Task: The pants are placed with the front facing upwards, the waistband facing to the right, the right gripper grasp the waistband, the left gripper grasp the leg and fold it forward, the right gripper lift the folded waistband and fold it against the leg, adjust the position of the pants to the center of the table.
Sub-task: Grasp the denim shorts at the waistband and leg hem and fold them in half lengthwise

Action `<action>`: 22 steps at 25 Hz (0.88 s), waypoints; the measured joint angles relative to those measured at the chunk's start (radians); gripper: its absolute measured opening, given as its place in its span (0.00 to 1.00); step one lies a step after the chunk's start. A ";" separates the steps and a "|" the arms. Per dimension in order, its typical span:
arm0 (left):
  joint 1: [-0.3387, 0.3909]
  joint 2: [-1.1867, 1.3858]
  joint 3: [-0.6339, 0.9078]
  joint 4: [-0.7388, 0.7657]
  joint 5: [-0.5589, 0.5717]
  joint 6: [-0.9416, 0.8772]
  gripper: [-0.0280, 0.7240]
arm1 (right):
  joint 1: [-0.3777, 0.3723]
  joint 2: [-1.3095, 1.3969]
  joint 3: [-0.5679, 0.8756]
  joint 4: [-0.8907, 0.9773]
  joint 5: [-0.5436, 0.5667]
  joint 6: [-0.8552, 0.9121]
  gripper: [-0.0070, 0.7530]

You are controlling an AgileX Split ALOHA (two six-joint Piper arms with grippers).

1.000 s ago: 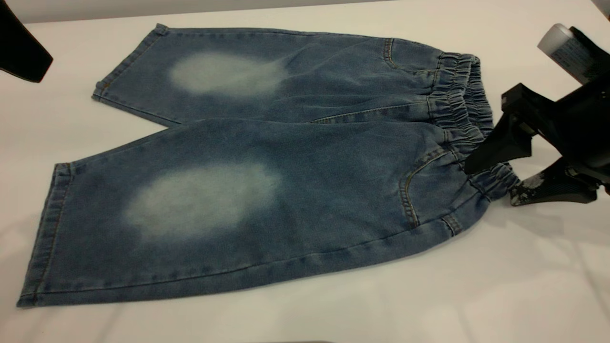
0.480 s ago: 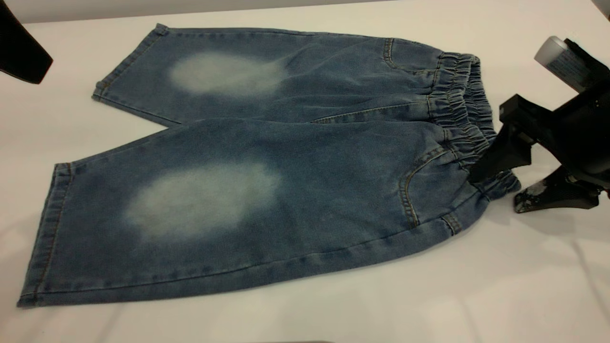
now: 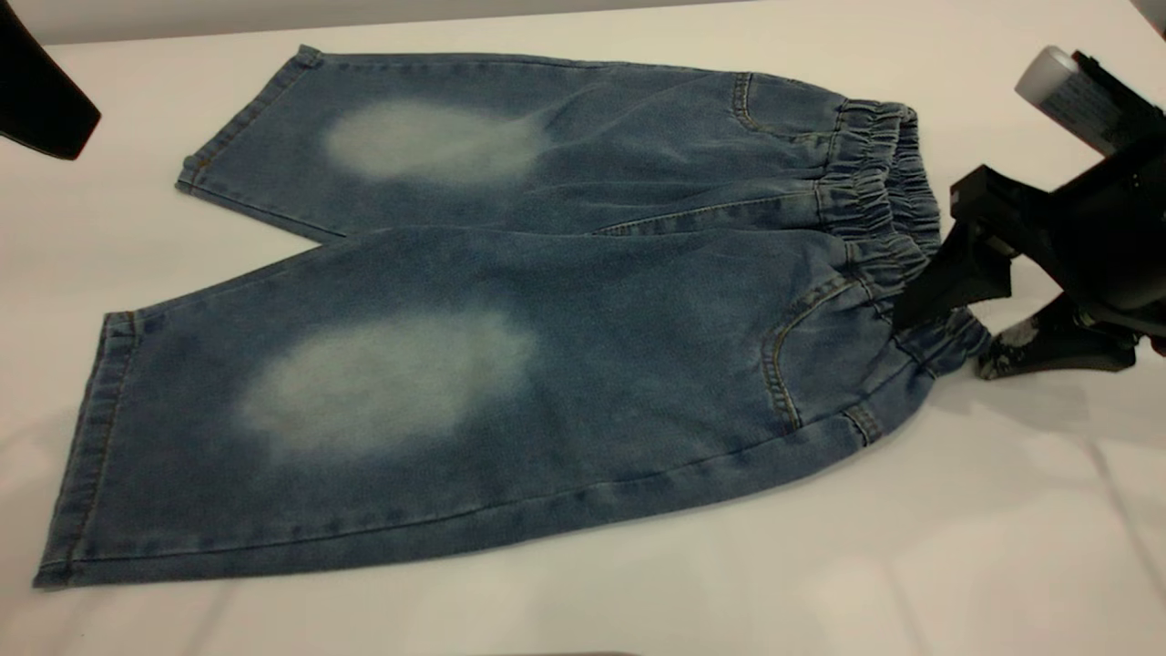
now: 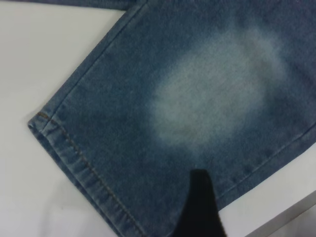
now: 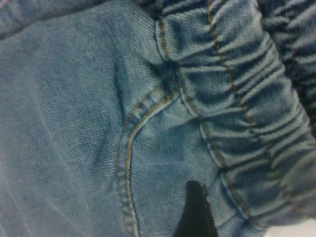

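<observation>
The blue denim pants [image 3: 510, 301] lie flat on the white table [image 3: 911, 547], front up, legs to the left and the ruched waistband [image 3: 874, 191] to the right. My right gripper [image 3: 940, 344] is open at the near end of the waistband. One finger [image 3: 947, 282] sits over the band and the other rests on the table beside it. In the right wrist view a black fingertip [image 5: 195, 212] lies over denim next to the waistband [image 5: 237, 98]. My left gripper [image 3: 41, 100] hangs at the far left, above a leg's faded patch [image 4: 212, 98] near its hem [image 4: 74, 158].
The near leg's hem [image 3: 86, 456] lies close to the table's left side. Bare tabletop stretches in front of the pants and to their right. The table's far edge [image 3: 364, 23] runs just behind the far leg.
My right gripper dipped a little, then rose again, ending slightly closer to the pants. The pants and the left arm have not moved.
</observation>
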 joint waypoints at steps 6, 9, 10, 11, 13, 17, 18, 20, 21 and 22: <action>0.000 0.000 -0.002 0.000 0.000 0.000 0.71 | -0.002 0.000 0.000 0.000 0.076 -0.070 0.67; 0.000 0.000 -0.002 0.000 0.000 0.000 0.70 | -0.002 0.002 -0.001 0.002 0.127 -0.117 0.66; 0.000 0.000 -0.002 0.000 0.000 0.000 0.70 | -0.002 0.002 -0.001 0.007 0.128 -0.125 0.66; 0.000 0.000 -0.002 0.000 0.000 0.000 0.70 | -0.002 0.003 -0.001 0.018 0.123 -0.128 0.65; 0.000 0.000 -0.002 0.000 0.000 0.000 0.70 | -0.002 0.003 -0.001 0.039 0.092 -0.121 0.63; 0.000 0.000 -0.002 0.000 0.000 0.000 0.70 | -0.002 0.004 -0.001 0.060 0.044 -0.070 0.60; 0.000 0.000 -0.002 0.000 0.000 0.000 0.70 | -0.002 0.004 -0.001 0.060 0.044 -0.059 0.59; 0.000 0.000 -0.002 0.000 0.000 0.000 0.70 | -0.002 0.005 -0.001 0.044 0.064 -0.049 0.59; 0.000 0.000 -0.002 0.000 0.000 0.000 0.70 | -0.002 0.006 -0.001 0.032 0.085 -0.046 0.59; 0.000 0.000 -0.002 0.000 0.000 0.000 0.70 | -0.002 0.007 -0.001 0.019 0.104 -0.045 0.59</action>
